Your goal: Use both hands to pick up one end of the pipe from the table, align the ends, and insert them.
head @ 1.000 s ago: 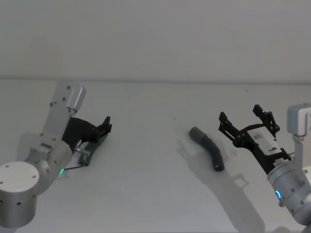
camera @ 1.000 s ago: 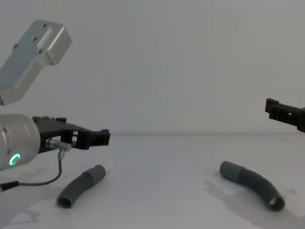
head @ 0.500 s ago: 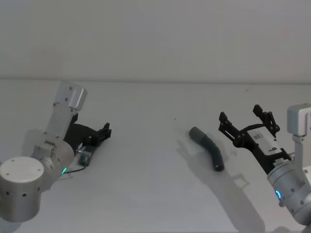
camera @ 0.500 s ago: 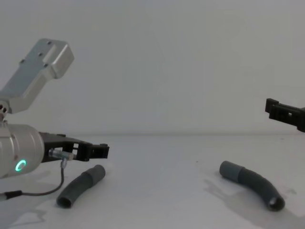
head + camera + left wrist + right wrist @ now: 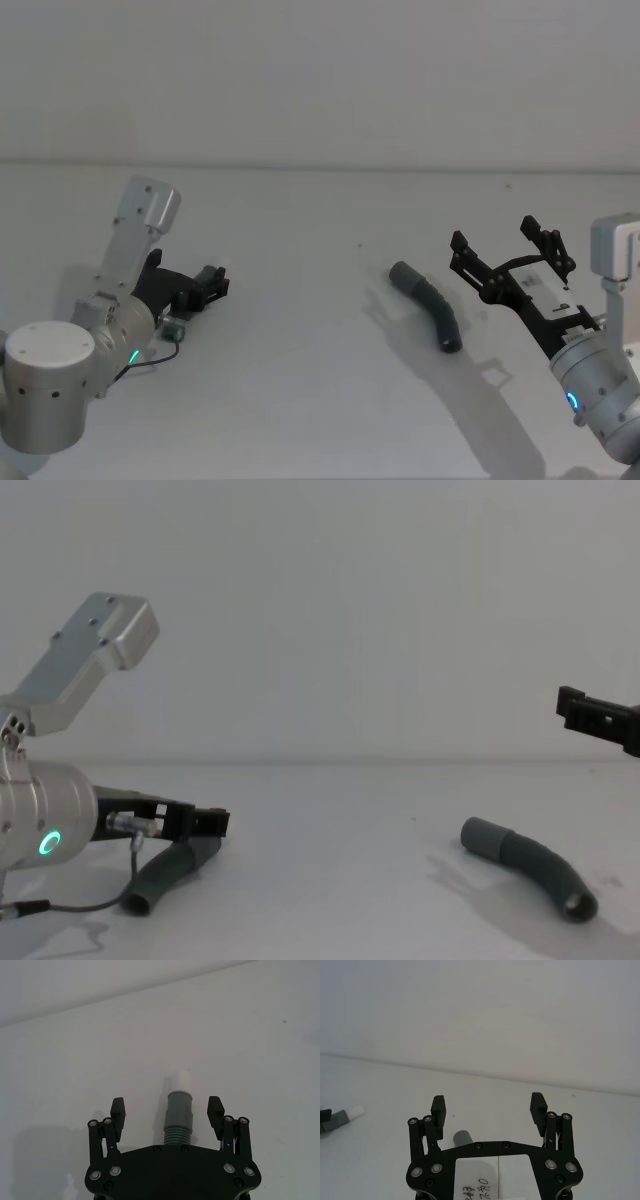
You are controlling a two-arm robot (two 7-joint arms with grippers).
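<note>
From the left wrist camera the left curved dark grey ribbed hose piece point(image 5: 178, 1132) runs under the black palm of the left black two-fingered gripper point(image 5: 166, 1107), hidden past its smooth lighter grey cuff point(image 5: 179, 1109). In the chest view that gripper's fingers point(image 5: 212, 821) cover the cuff, and the right black two-fingered gripper point(image 5: 592, 713) is cut off by the right edge. In the right wrist view the right curved dark grey ribbed hose piece point(image 5: 462, 1137) is hidden behind the gripper's frame past its cuff end, and the handwritten white label point(image 5: 480, 1187) is cut by the edge, unreadable.
</note>
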